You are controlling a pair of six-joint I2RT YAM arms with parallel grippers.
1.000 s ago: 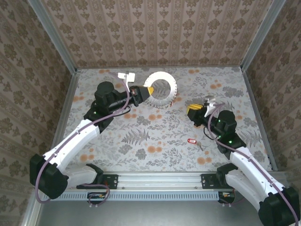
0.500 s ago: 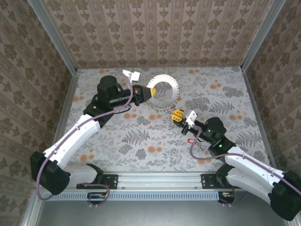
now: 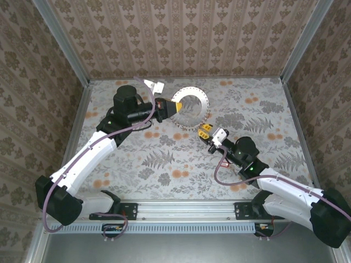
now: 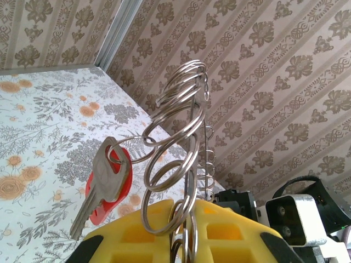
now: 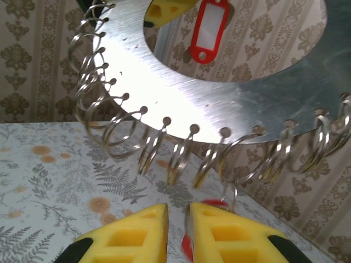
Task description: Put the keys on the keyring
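My left gripper [image 3: 174, 107] is shut on the rim of the keyring [image 3: 202, 112], a flat silvery disc fringed with wire rings, and holds it up over the far middle of the table. In the left wrist view the disc [image 4: 193, 159] runs edge-on between the yellow fingers [image 4: 137, 230]. One key [image 4: 101, 181] with a red tag hangs from a ring. My right gripper [image 3: 204, 131] sits just under the disc's near edge [image 5: 219, 93]. Its jaws stand a slit apart, with a key's blade against the right finger and a red tag [image 5: 187, 246] low between them.
Patterned walls enclose the flowered table [image 3: 164, 159] on three sides, with metal posts in the far corners. The hanging key's red tag [image 5: 209, 30] shows through the disc's hole. Both arm bases are bolted to the rail [image 3: 186, 211] at the near edge.
My right arm has swung left, bringing its gripper from mid-right of the table to just below the keyring. The left arm tipped the ring slightly, then held still.
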